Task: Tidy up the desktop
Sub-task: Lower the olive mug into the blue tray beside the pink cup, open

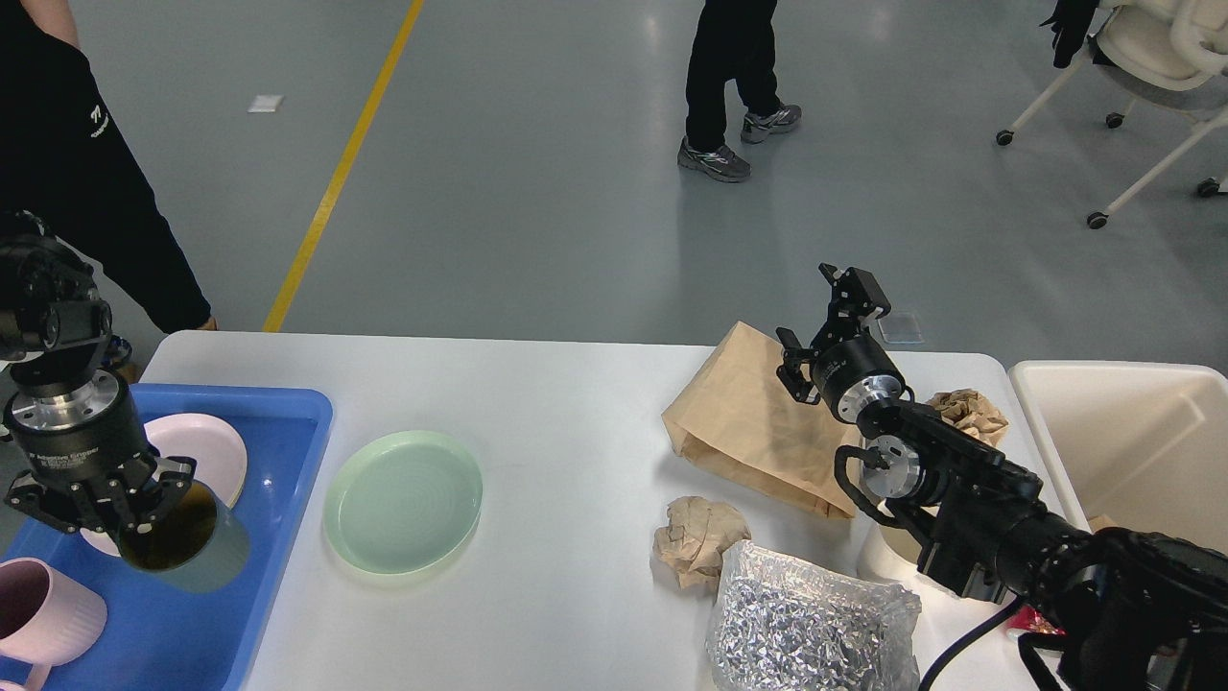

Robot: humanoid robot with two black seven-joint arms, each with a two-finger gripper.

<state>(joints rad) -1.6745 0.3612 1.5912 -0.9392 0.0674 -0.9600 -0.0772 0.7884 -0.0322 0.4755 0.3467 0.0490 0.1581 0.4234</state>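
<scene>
A pale pink ceramic mug (pixel 43 614), cut off at the lower left corner, lies nearest in the blue plastic tray (pixel 288 451). Above it the left end effector (pixel 144 518) is clenched on a grey-green cup (pixel 192 547); the white lettering on its black collar is too small to read. A mint-green round plate (pixel 403 501) sits on the wide white desk (pixel 556 403). Farther right lie a crumpled brown paper ball (pixel 698 537), a silver foil bag (pixel 806 619) and a flat brown paper bag (pixel 739 422). The right end effector (pixel 815 321) hovers released over that bag.

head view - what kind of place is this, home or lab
Probably a lab or workshop hall: grey polished floor with a yellow line, a wheeled chair, and people standing beyond the desktop.
</scene>
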